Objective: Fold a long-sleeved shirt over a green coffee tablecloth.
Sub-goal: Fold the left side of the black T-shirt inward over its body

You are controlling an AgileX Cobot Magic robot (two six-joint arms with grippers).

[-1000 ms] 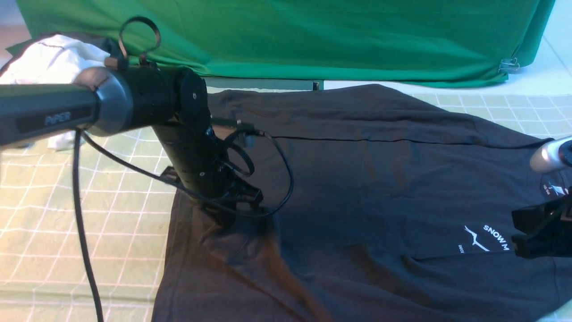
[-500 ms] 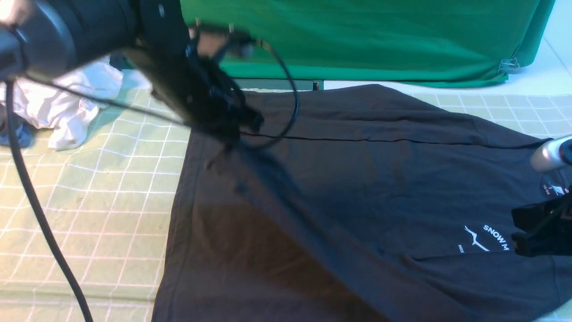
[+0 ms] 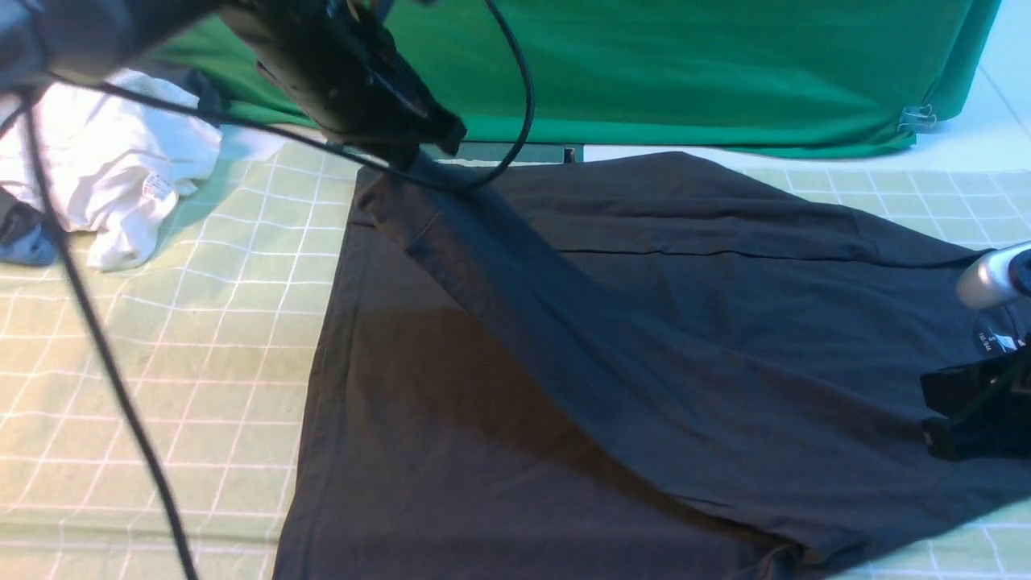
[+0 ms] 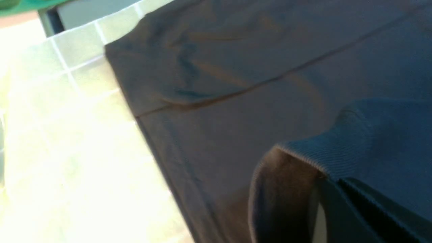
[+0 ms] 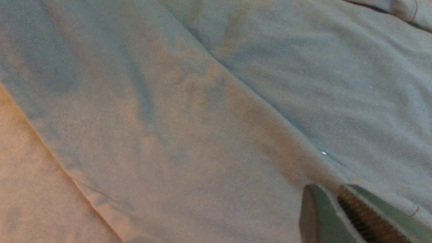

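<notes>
Left claw point(image 3: 412, 155) holds shirt sleeve point(image 3: 523, 282) above tablecloth point(image 3: 201, 322).

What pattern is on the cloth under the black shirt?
Pale green tablecloth with a grid of thin white lines forming squares; clearest in the front view.

Robot lab: green backdrop point(image 3: 685, 72), gridded tablecloth point(image 3: 201, 322).

The left hand point(image 3: 407, 149) is lifted from the middle of the shirt point(image 3: 499, 451) to its far left corner, close under the backdrop point(image 3: 685, 72). A sleeve point(image 3: 564, 314) is drawn up with it and is now stretched as a slanted band across the body, from near right to far left, with the cuff point(image 4: 341, 145) pinched in the hand. The chest logo, seen before, is now covered by that band. The white garment point(image 3: 121, 169), earlier masked by the arm point(image 3: 97, 32), is laid bare.
</notes>
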